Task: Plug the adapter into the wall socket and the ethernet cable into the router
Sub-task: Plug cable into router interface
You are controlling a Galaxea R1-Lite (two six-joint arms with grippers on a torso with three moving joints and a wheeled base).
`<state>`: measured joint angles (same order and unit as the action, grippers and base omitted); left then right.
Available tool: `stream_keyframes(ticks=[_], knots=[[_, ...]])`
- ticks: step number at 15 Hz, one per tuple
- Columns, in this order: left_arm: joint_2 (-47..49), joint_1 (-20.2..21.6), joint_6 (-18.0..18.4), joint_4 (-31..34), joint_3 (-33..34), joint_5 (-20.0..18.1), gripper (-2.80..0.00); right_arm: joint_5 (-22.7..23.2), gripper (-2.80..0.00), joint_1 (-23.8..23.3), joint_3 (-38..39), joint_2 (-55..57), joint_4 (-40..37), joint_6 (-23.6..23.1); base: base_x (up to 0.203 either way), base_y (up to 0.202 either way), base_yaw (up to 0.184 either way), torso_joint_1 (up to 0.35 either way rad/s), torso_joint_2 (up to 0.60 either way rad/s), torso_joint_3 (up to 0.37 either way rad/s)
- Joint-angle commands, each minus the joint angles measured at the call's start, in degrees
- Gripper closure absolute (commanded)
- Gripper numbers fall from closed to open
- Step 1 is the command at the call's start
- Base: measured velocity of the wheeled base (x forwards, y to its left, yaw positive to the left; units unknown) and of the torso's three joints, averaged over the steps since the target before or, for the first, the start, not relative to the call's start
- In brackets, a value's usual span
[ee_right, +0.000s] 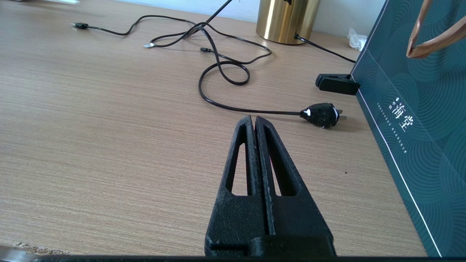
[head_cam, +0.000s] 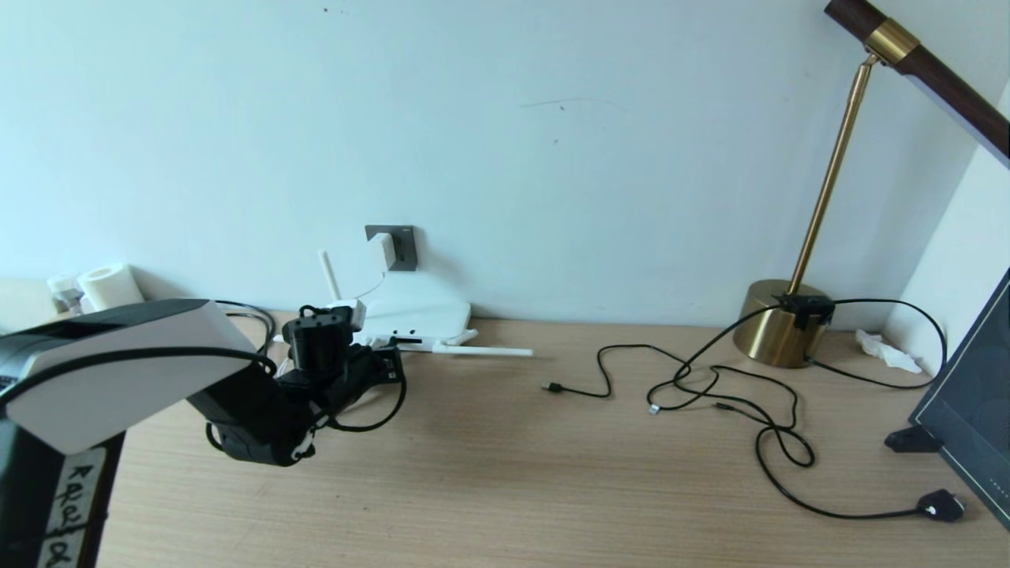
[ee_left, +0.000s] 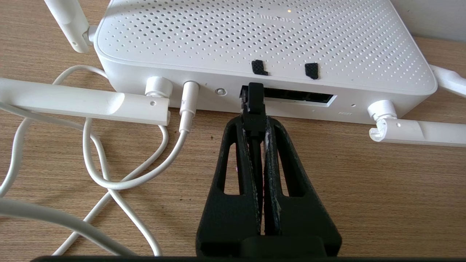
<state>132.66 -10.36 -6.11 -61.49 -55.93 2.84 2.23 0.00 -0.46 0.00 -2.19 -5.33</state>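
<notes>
My right claw is clenched on nothing, above bare table. My left claw, left of centre, grips the ethernet cable at the router port; white cord loops beside it. Beyond, the adapter sits in the wall socket.

Surfaces and finishes

Matt white perforated plastic router; pale wood-grain laminate table; polished brass-look metal lamp base (glossy); rough matt black plastic left gripper.
</notes>
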Motion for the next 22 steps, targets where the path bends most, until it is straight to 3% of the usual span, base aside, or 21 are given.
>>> stream_keyframes(ticks=[1,22], knots=[[0.1,0.0,0.0,-0.5,-0.1,0.1,0.0,0.1,0.0,0.0,0.0,0.1,0.0,0.0,0.0,0.0,0.0,0.0,0.0,0.0],[1.2,0.4,0.0,0.1,-2.1,0.0,0.0,0.1,0.0,0.0,0.0,0.1,0.0,0.0,0.0,0.0,0.0,0.0,0.0,0.0]])
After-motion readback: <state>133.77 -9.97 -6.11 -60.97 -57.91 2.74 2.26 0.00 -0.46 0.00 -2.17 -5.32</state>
